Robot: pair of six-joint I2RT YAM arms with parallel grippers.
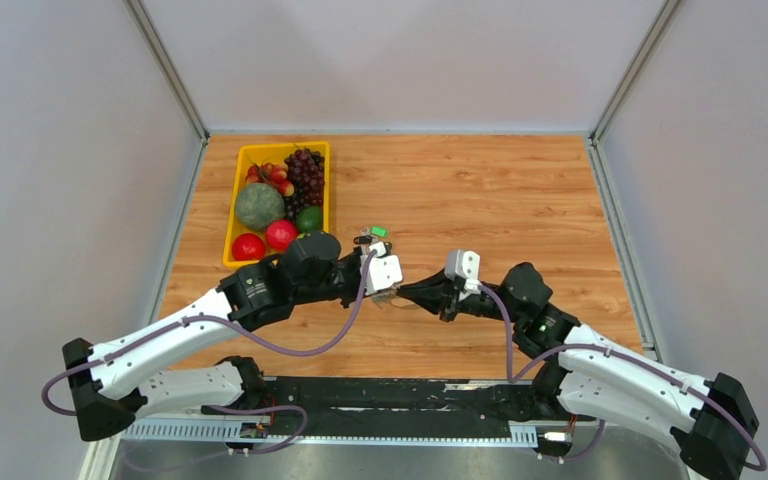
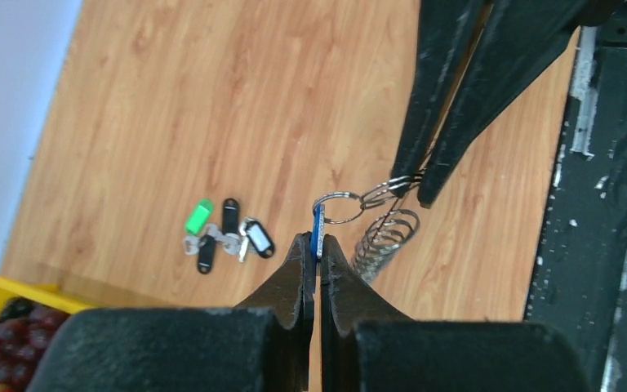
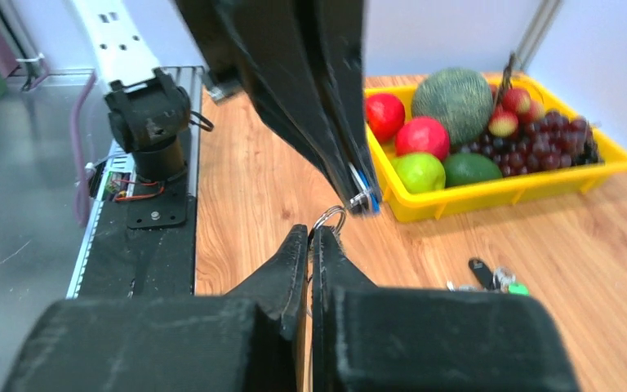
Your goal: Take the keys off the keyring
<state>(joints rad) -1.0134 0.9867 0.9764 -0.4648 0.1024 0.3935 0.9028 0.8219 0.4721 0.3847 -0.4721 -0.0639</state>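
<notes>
My left gripper (image 2: 317, 238) is shut on a blue-headed key (image 2: 318, 224) that hangs on the silvery keyring (image 2: 339, 206). My right gripper (image 3: 310, 233) is shut on the keyring's loop (image 3: 329, 219), facing the left one. The two grippers meet high above the table's middle (image 1: 400, 294). The keyring's coiled metal spring (image 2: 385, 237) dangles below the loop. Several loose keys lie together on the table: a green one (image 2: 198, 216) and black ones (image 2: 229, 214), also seen in the top view (image 1: 370, 236) and the right wrist view (image 3: 490, 278).
A yellow basket (image 1: 232, 215) of fruit stands at the back left, close to the loose keys. It also shows in the right wrist view (image 3: 490, 196). The black base rail (image 1: 380, 400) runs along the table's near edge.
</notes>
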